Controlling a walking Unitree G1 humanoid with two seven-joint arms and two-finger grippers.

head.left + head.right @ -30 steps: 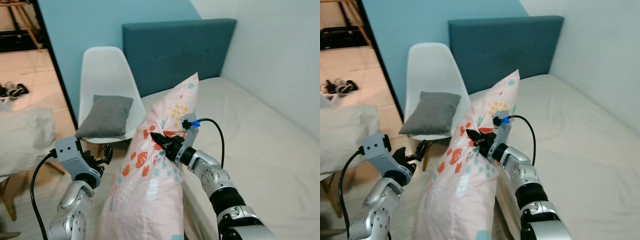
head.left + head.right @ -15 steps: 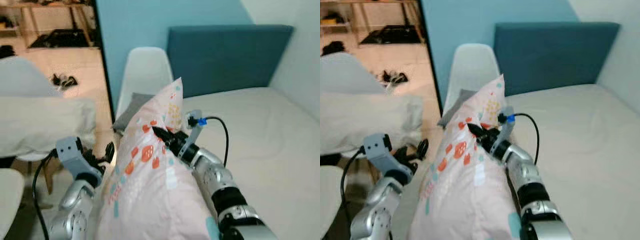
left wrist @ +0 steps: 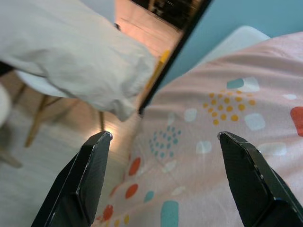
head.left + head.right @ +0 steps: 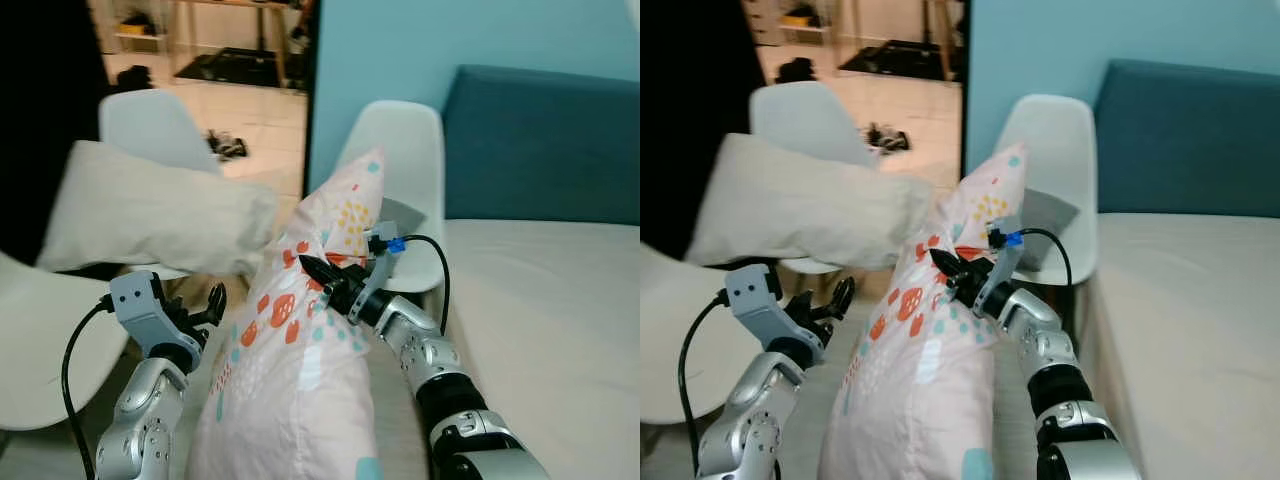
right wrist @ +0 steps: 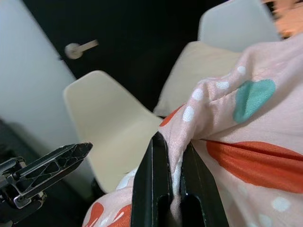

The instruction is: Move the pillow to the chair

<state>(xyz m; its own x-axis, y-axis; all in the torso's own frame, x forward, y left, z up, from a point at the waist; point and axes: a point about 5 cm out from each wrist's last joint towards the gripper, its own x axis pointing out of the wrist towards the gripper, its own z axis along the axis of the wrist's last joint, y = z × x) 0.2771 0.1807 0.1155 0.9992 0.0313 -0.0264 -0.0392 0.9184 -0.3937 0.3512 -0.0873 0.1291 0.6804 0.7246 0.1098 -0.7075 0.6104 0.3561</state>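
One pinch by the right gripper [image 4: 308, 267] carries the patterned pillow [image 4: 295, 380]; left gripper [image 4: 208, 303], spread open, should steady its side toward the white chair [image 4: 400, 150].

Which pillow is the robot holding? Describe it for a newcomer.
Start at the bed with the teal headboard. Left of it the right gripper pinches a pink pillow; its red, teal and yellow spots set it apart from the plain cream pillow.

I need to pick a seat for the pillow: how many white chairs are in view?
3. One chair stands by the bed, holding a grey cushion; one chair is behind the beige pillow; one chair is nearest, at far left. Others may be hidden.
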